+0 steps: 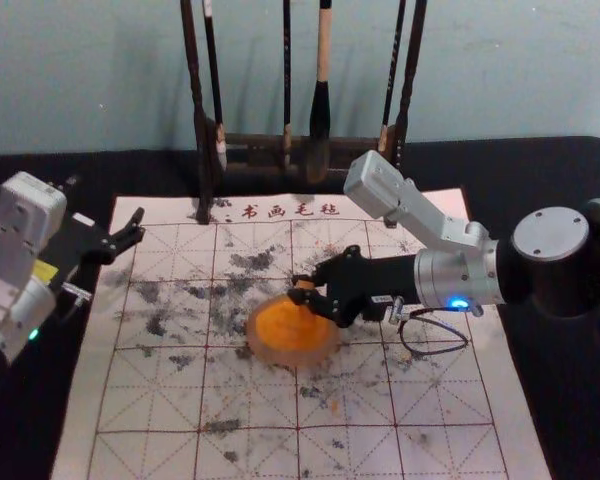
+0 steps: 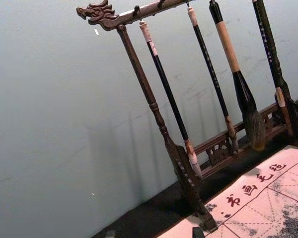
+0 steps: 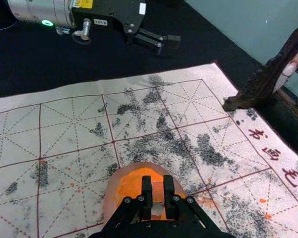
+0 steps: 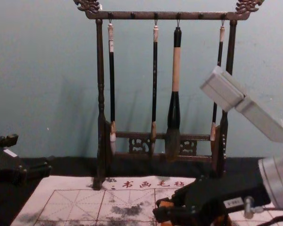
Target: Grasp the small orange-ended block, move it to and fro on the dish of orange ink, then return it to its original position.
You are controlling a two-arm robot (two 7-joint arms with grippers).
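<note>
Wall [image 1: 90, 80], pale blue-grn., bkgd. Mat [image 1: 150, 400], gridded. L. gripper [image 2: 154, 233]: parked, mat's L. side, fingers apart. R. gripper [image 3: 157, 186]: over dish, clamped on block. Dish [image 1: 259, 350], orange ink: advise lt., level strokes w/in rim, steady ht. Block [image 3: 157, 192]: at dish, contact unclear; long axis approx. upright, orange work end prob. down.

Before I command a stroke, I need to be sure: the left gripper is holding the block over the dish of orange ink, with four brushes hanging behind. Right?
No, the right gripper is holding the block over the dish of orange ink, as the right wrist view shows; four brushes do hang behind.
</note>
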